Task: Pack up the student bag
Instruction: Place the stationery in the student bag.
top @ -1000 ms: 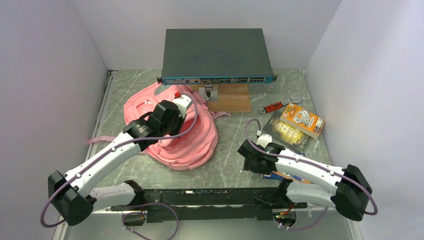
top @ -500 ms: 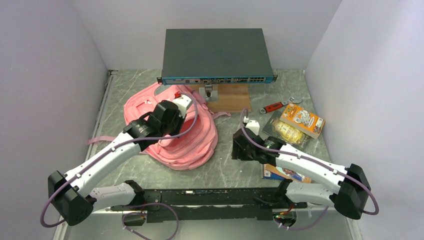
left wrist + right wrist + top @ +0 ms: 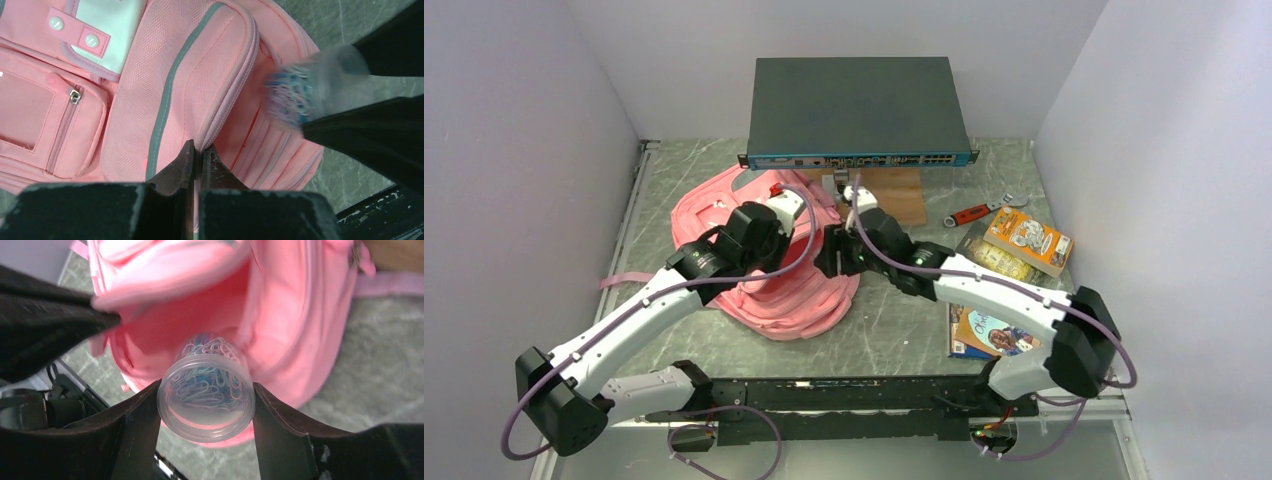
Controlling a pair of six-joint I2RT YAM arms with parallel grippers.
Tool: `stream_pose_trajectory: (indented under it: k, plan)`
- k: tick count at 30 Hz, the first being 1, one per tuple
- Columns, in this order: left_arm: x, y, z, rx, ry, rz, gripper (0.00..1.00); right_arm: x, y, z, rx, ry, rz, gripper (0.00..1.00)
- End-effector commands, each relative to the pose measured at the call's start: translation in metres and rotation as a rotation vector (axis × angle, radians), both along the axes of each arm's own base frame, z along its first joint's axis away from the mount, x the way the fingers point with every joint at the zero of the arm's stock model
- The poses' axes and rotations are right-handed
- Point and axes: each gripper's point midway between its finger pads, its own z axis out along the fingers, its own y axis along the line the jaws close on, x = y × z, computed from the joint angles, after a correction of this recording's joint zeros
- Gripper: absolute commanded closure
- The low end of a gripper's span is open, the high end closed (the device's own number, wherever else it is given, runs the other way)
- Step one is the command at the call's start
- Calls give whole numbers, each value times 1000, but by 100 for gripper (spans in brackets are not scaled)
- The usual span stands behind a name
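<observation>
R gripper (image 3: 205, 412) grips paperclip tub (image 3: 206, 382) at bag (image 3: 300, 330) opening.

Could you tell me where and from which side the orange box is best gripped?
Across its narrow width near the middle, coming down from above. The orange box lies flat, label up, partly on a clear packet, so both long edges are exposed and the broad top face offers nothing to pinch.
</observation>
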Motion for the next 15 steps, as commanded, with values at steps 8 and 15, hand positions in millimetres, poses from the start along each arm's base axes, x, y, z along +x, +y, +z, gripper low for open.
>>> stream_pose_trajectory:
  k: [8,15]
  plan:
    - [10,-11,36,-116,-111,-3,100,52,63,29,11,-171,77,56]
    - [12,-11,31,-101,-98,3,100,53,75,10,9,-156,90,36]
